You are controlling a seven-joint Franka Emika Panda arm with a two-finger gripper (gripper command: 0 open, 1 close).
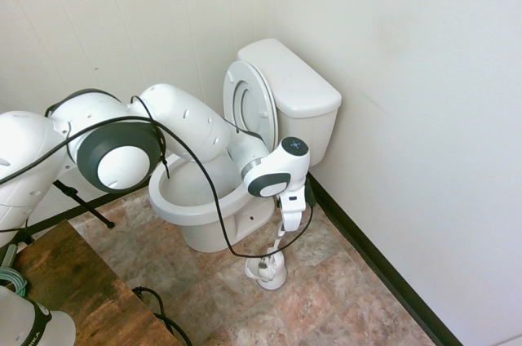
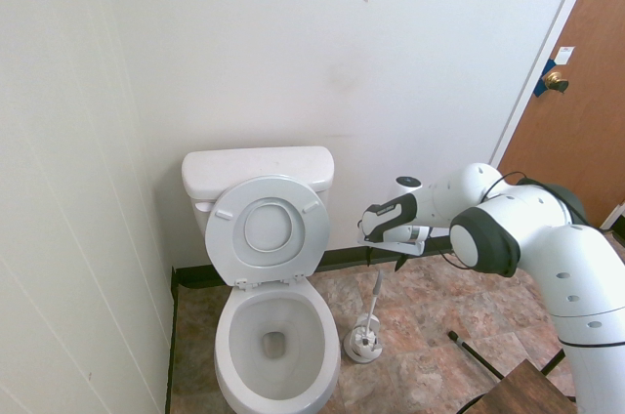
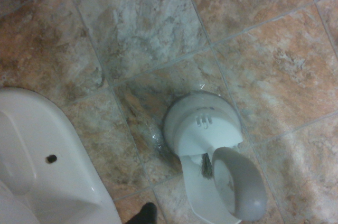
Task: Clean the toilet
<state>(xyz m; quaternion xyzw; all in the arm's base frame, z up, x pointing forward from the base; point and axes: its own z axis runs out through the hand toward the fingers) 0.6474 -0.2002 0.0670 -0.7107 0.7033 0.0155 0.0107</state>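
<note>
The toilet [image 2: 276, 346] stands on the mottled tile floor [image 1: 302, 297], with its boxy tank [image 2: 259, 172] close to the white wall [image 2: 322, 53]. Its lid [image 2: 268, 228] is raised and leans back toward the tank, leaving the oval bowl open.

A toilet brush, its pale grey handle [image 2: 377, 284] pointing upward at a slight tilt, sits in a round white holder [image 2: 363, 344] on the floor beside the bowl. The wrist view shows some bristles [image 3: 206, 167] at the holder's open side.

The arm reaches across to the brush's side of the toilet. The gripper [image 2: 385, 260] hangs above the handle with its two dark fingers spread wide, and it appears to hold nothing, though the handle's top is small and hard to make out there.

A brown wooden table [image 1: 77, 293] stands across the floor from the toilet, and a brown door [image 2: 576, 111] has a brass knob [image 2: 555, 82].
</note>
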